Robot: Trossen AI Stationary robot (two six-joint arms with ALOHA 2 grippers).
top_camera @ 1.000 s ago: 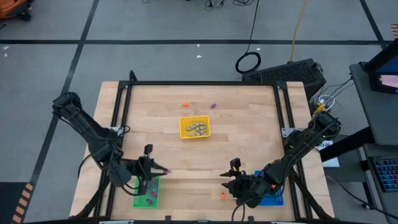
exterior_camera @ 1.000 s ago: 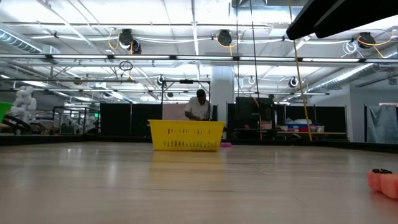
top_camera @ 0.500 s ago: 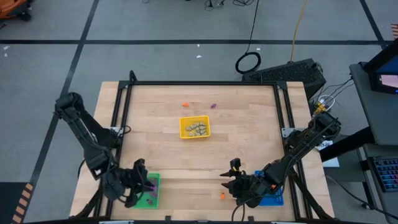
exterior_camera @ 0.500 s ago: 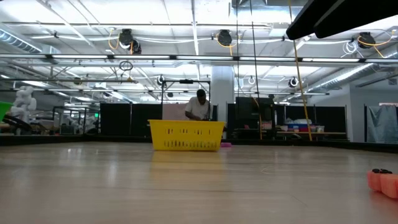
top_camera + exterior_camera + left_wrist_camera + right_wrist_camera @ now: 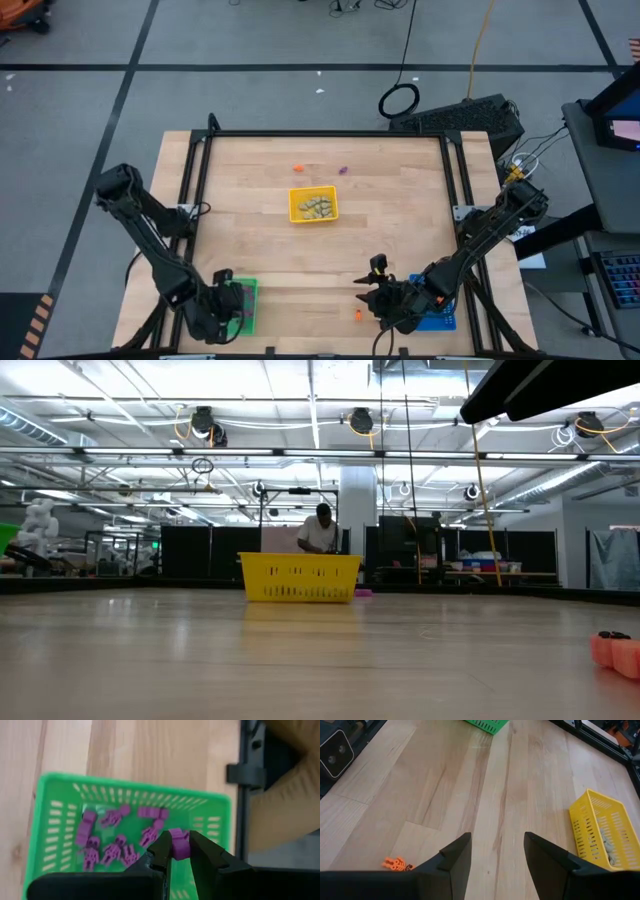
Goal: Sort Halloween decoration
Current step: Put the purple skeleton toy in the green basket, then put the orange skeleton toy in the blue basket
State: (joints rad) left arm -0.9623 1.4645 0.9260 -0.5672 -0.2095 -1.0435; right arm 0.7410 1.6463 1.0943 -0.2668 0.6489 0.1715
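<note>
Above the green tray (image 5: 55, 810), left end effector (image 5: 180, 851) clamps a purple trinket (image 5: 179, 845); release next. Right end effector (image 5: 494, 851), fingers apart, waits near an orange trinket (image 5: 396, 864).

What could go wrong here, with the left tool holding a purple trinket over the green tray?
The left tool pinches the purple trinket near the green tray's edge; released off-centre, it could bounce out. The orange trinket beside the open right tool could get nudged away.
</note>
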